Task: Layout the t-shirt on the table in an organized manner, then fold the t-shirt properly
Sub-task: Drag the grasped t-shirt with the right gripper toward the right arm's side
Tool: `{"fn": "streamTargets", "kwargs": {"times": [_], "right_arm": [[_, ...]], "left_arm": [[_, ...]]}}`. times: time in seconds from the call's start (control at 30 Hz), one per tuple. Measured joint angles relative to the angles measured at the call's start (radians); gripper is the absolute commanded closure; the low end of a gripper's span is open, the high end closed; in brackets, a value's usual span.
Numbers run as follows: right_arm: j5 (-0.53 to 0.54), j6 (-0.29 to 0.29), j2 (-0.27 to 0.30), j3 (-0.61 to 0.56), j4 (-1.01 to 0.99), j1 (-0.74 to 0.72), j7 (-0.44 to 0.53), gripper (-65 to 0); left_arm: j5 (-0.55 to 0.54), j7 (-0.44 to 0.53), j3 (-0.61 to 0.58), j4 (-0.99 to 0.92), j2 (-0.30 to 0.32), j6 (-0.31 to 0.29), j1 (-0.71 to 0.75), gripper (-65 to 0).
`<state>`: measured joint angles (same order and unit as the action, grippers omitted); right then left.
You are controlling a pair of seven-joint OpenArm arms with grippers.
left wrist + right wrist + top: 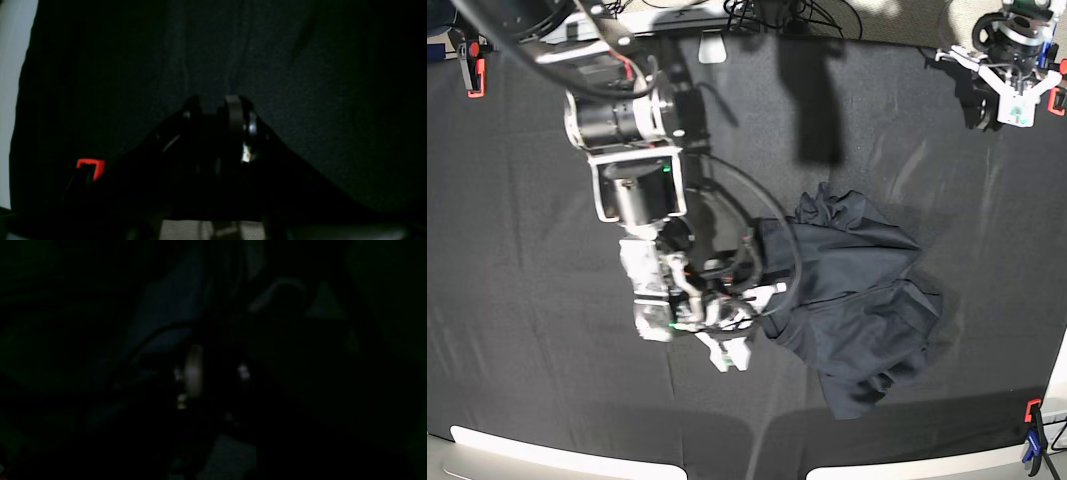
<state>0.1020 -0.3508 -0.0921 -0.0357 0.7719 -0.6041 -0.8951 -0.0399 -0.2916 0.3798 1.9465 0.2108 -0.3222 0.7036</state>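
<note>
Right gripper [762,298] of mine is down at the left edge of the t-shirt [852,300], fingertips right against the crumpled fabric. Whether the jaws are actually clamped on cloth, I cannot tell: my right wrist view is nearly black, only a pale finger pad [194,371] and a bluish fold of shirt showing beside it.

Left gripper [1012,95] is well away, up at the far corner of the table [527,380], over bare black cloth. In my left wrist view the fingers [233,113] stand close together with just a narrow gap, nothing between them.

T-shirt sits bunched in a rumpled heap right of the table's middle, not spread flat, folds piled across it.

Red clamp [470,68] grips the far edge, another red and blue pair [1031,440] the near corner. No writing, brand or label can be read anywhere.
</note>
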Motion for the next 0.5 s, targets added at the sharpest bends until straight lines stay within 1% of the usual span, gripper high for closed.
{"fn": "streamTargets", "kwargs": {"times": [0.03,0.1,0.2,0.27,0.3,0.37,0.4,0.43,0.5], "right_arm": [[-0.024,0.0,-0.006,0.0,0.0,0.0,0.0,0.0],[-0.054,0.0,-0.013,0.0,0.0,0.0,0.006,0.0],[-0.053,-0.005,-0.007,0.0,0.006,0.0,0.002,0.0],[-0.059,-0.009,0.006,0.0,0.02,0.0,-0.037,0.0],[-0.079,-0.014,0.013,0.0,0.029,0.0,-0.05,0.0],[-0.097,-0.024,0.039,0.0,0.046,0.0,-0.087,0.0],[-0.094,-0.044,0.056,0.0,0.049,0.0,-0.095,0.0],[-0.075,-0.061,0.078,-0.001,0.052,0.0,-0.111,0.0],[-0.041,-0.075,0.129,-0.001,0.053,0.0,-0.141,0.0]], "left_arm": [[0.0,-0.001,0.0,0.0,0.0,0.0,0.0,-11.7],[0.0,0.0,0.0,0.0,0.0,0.0,0.0,-11.7],[0.0,0.0,0.0,0.0,0.0,0.0,0.0,-11.7],[0.0,0.0,0.0,0.0,0.0,0.0,0.0,-11.7],[0.0,0.0,0.0,0.0,0.0,0.0,0.0,-11.7],[0.0,0.0,0.0,0.0,0.0,0.0,0.0,-11.7],[0.0,0.0,0.0,0.0,0.0,0.0,0.0,-11.7],[0.0,0.0,0.0,0.0,0.0,0.0,0.0,-11.7],[0.0,0.0,0.0,0.0,0.0,0.0,0.0,-11.7]]}}
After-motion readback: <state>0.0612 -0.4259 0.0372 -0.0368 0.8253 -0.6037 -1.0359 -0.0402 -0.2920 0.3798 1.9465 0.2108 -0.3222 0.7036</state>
